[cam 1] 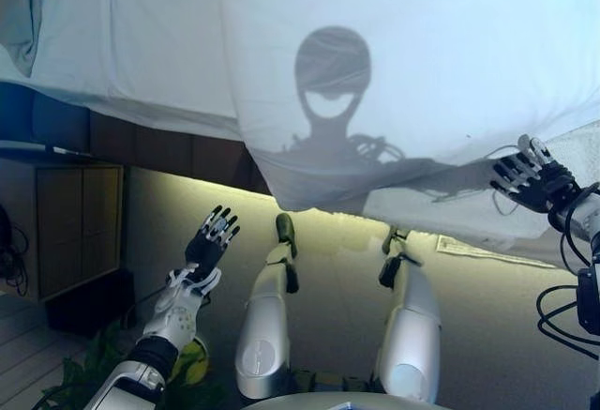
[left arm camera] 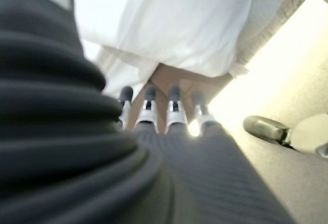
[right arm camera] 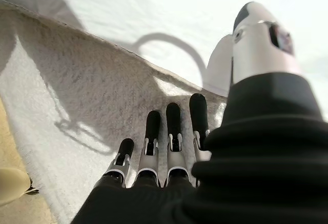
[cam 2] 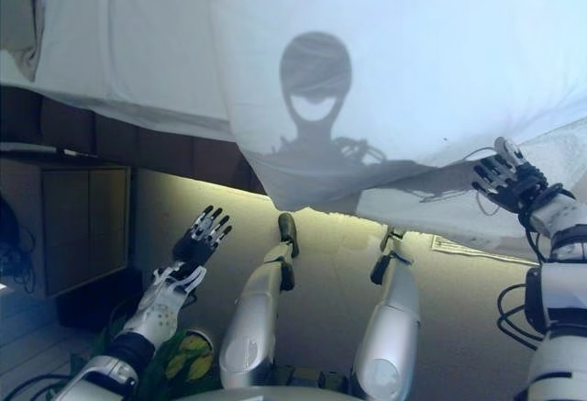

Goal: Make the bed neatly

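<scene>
A white duvet (cam 1: 394, 82) covers the bed across the top of the eye views, and its lower edge hangs over the bed's near side. A fuzzy pale blanket (right arm camera: 77, 96) shows below the duvet's edge at the right. My right hand (cam 1: 530, 180) hovers there at the duvet's edge, open, with straight fingers (right arm camera: 174, 126) just above the blanket and the thumb (right arm camera: 256, 34) raised beside the duvet. My left hand (cam 1: 211, 236) hovers over the floor below the bed, open and touching nothing. Its fingers (left arm camera: 171, 106) point toward the hanging duvet (left arm camera: 189, 24).
The bed's dark wooden frame (cam 1: 159, 147) runs under the duvet at the left. A wooden cabinet (cam 1: 66, 222) stands at the left on the floor. Green leaves (cam 1: 84, 372) show at the lower left. A flat paper (cam 1: 478, 250) lies on the floor under the bed's edge.
</scene>
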